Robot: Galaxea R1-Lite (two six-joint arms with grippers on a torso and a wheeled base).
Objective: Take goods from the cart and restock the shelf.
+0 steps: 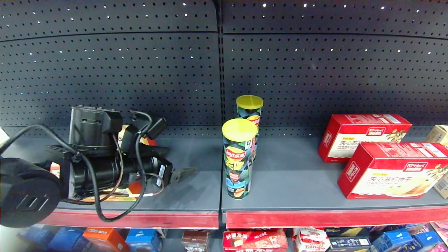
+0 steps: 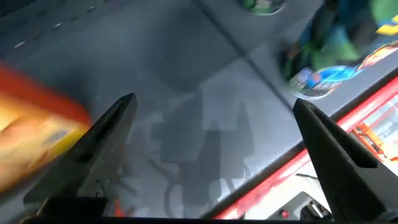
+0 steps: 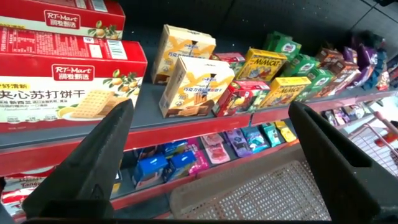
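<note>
Two tall chip cans with yellow lids stand upright mid-shelf, the front can [image 1: 239, 159] just ahead of the back can [image 1: 249, 108]. My left gripper [image 2: 214, 102] hovers open over the bare grey shelf [image 1: 196, 189], left of the front can [image 2: 329, 62], with nothing between its fingers [image 1: 183, 173]. An orange and yellow box [image 2: 31, 140] lies under and beside that arm. My right gripper [image 3: 212, 107] is open and holds nothing, off the shelf front, facing the red biscuit boxes [image 3: 62, 78].
Two red biscuit boxes [image 1: 392, 169] lie at the shelf's right, with tan boxes [image 3: 193, 84] and colourful packs [image 3: 273, 71] beyond them. The grey mesh cart basket [image 3: 267, 193] sits below the right gripper. Lower shelves hold several small packs [image 1: 255, 239]. A dark pegboard [image 1: 140, 70] backs the shelf.
</note>
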